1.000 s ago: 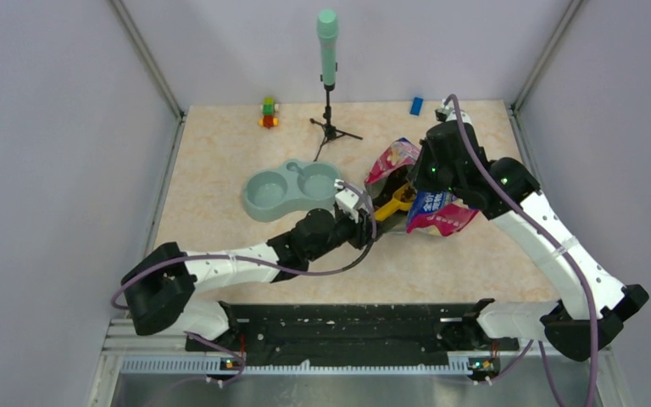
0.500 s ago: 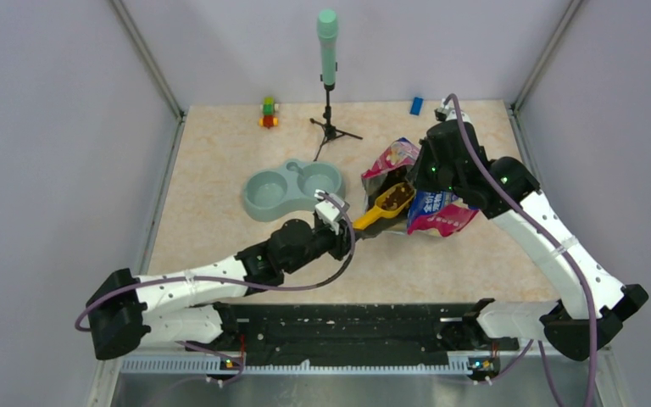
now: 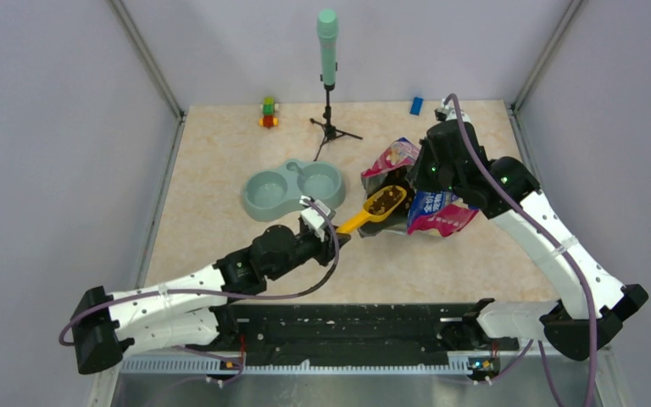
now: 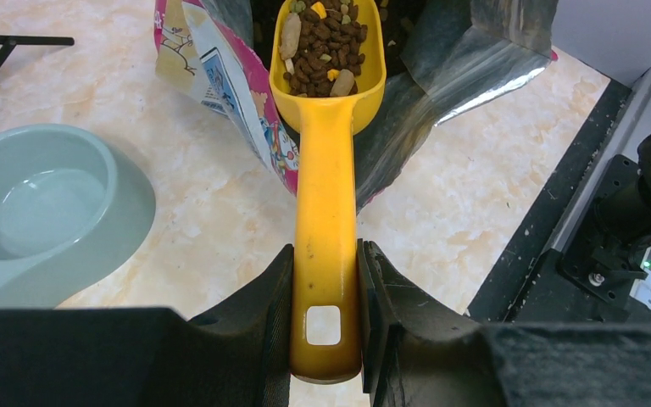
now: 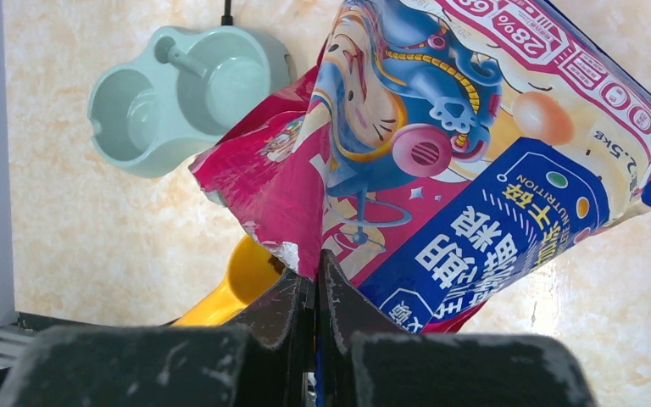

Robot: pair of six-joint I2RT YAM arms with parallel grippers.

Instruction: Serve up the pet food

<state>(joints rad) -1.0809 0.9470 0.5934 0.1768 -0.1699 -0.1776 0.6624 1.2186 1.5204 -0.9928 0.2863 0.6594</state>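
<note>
My left gripper [image 4: 325,280] is shut on the handle of the yellow scoop [image 4: 325,203], which shows in the top view [image 3: 373,209] too. Its bowl is heaped with dark-brown pet food [image 4: 326,47], also seen from above [image 3: 384,201], and sits in the bag's mouth. My right gripper [image 5: 316,275] is shut on the edge of the pink-blue cat food bag [image 5: 441,170], holding it up and open [image 3: 428,203]. The pale-green double bowl [image 3: 292,188] stands left of the scoop, empty in the left wrist view [image 4: 42,212].
A green microphone on a tripod [image 3: 328,59] stands behind the bowl. Small toy blocks [image 3: 268,112] and a blue block [image 3: 416,105] lie at the table's back edge. A black rail [image 3: 356,322] runs along the near edge.
My left arm has drawn back toward the near left, pulling the loaded scoop back to the bag's mouth. The right arm and the bag have stayed put.
</note>
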